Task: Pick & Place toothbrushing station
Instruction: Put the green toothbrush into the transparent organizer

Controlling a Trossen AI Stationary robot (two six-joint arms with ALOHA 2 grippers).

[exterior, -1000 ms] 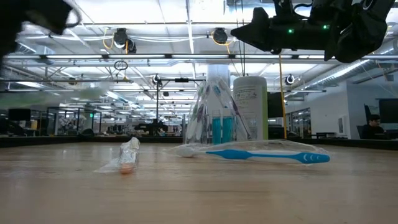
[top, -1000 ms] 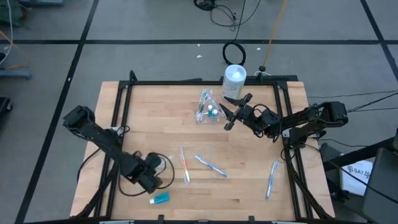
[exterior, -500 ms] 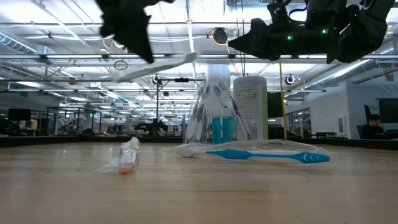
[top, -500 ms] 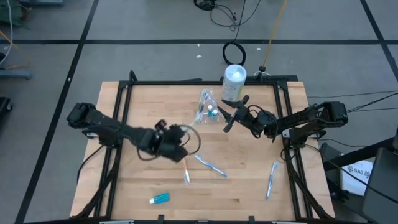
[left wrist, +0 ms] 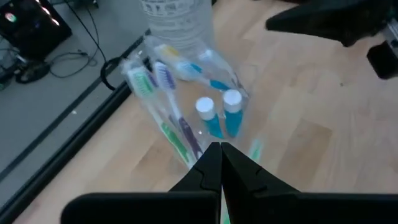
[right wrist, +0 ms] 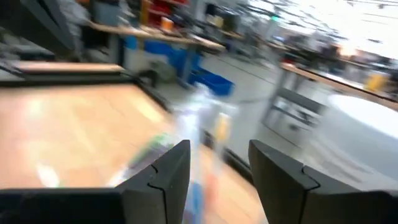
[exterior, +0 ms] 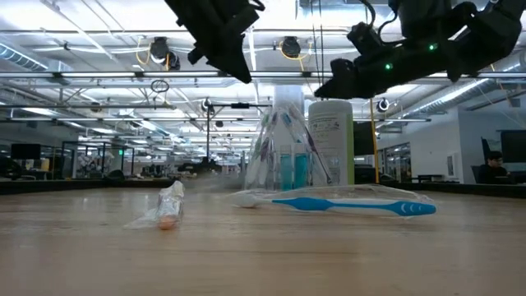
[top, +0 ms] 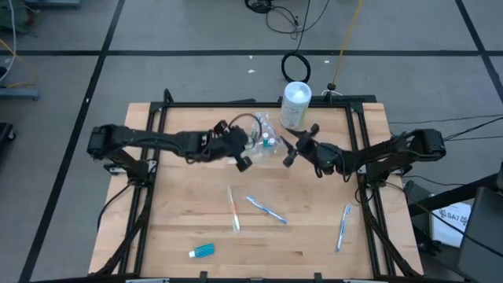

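The clear plastic bag [top: 263, 137] stands upright on the table in front of the white canister [top: 296, 102]. It holds several toothbrushes and two blue toothpaste tubes [left wrist: 217, 118]. My left gripper [top: 240, 156] hovers just left of the bag, above the table, and is shut on a thin green toothbrush [left wrist: 254, 149]. My right gripper [top: 292, 151] is open and empty just right of the bag. It also shows high up in the low view [exterior: 345, 82]. My left gripper pinches the green toothbrush between its two shut fingers [left wrist: 208, 171]. The fingers themselves hide the place of contact. Only a pale green stretch [left wrist: 254, 149] shows past the fingertips, toward the bag. The toothbrush is lifted clear of the table.
An orange toothbrush [top: 233, 209], a blue one [top: 266, 209] and another blue one [top: 343, 226] lie wrapped on the near half of the table. A blue toothpaste tube [top: 202, 251] lies near the front edge. A black frame [top: 236, 104] rims the table.
My left gripper has swung from the table's near left up and toward the far edge, to the bag. It carries a toothbrush lifted off the table beside the orange one. My right gripper has tipped its fingers a little downward beside the bag.
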